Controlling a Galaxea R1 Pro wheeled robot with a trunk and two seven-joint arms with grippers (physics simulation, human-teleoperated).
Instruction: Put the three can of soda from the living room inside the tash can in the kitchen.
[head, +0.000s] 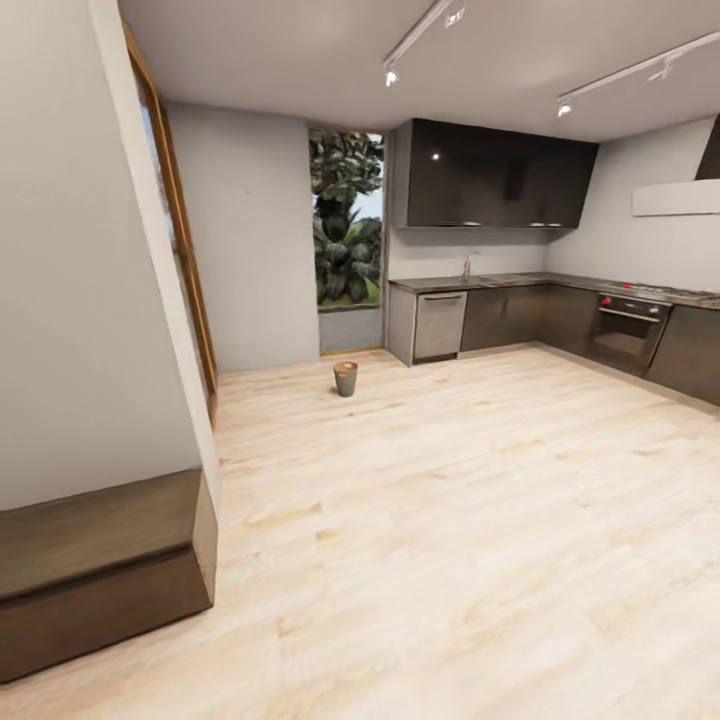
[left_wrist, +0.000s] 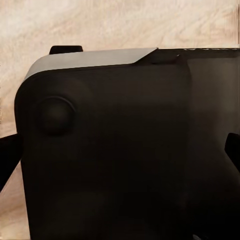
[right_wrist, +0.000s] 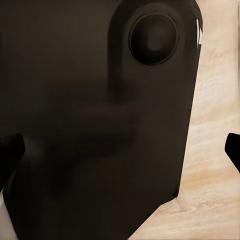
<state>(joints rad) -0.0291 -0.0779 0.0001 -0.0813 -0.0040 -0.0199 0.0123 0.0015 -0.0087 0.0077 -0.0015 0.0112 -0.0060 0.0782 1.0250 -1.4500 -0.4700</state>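
Observation:
The tash can (head: 345, 378) stands on the light wood floor far ahead, near the glass door; it is a small round bin with a grey outside and a coppery rim. No can of soda is in view, and the living room is out of view. In the left wrist view my left gripper (left_wrist: 120, 159) is open: its dark fingertips (left_wrist: 8, 161) sit at the frame's edges with nothing held between them, and the robot's black body lies beyond. My right gripper (right_wrist: 120, 152) is likewise open, its fingertips (right_wrist: 10, 152) spread wide over the black body and the floor.
A white wall with a dark wooden base (head: 100, 565) juts in at the near left. Dark kitchen cabinets (head: 520, 315), a dishwasher (head: 440, 325) and an oven (head: 628, 333) line the back and right walls. Wide plank floor (head: 450, 520) lies between me and the bin.

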